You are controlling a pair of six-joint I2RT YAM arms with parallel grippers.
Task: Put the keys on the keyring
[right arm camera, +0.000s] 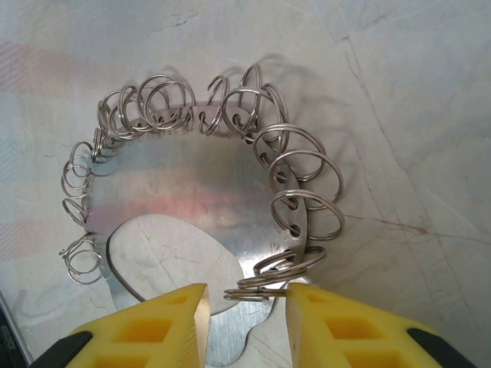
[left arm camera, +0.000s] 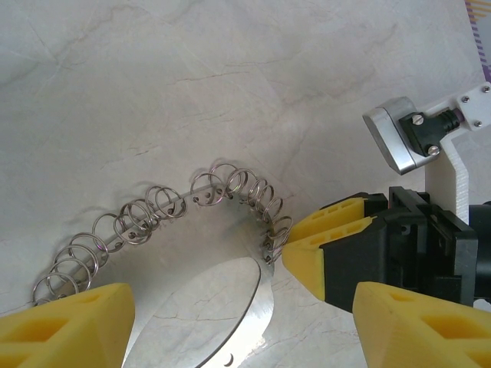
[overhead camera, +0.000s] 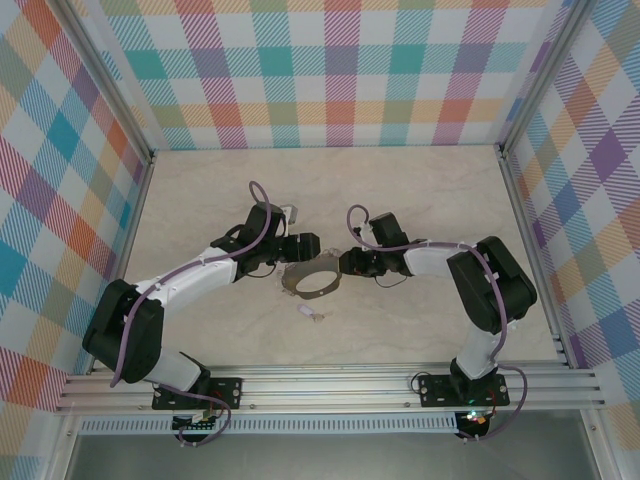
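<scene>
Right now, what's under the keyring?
Bare marble table shows through the cutout in the keyring. Anything beneath its metal plate is covered.

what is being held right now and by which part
Right fingers flank a small loop on the keyring rim; whether they pinch it cannot be told. Left fingers stand open, holding nothing.

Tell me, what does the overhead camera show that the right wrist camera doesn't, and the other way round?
Overhead: the whole left arm and right arm, the plaid walls, and the tiny pale key lying on the near side of the keyring.
Right wrist: close detail, with many small wire rings threaded along the keyring's edge and the right gripper straddling one of them.
Shared: the keyring and the marbled table.
</scene>
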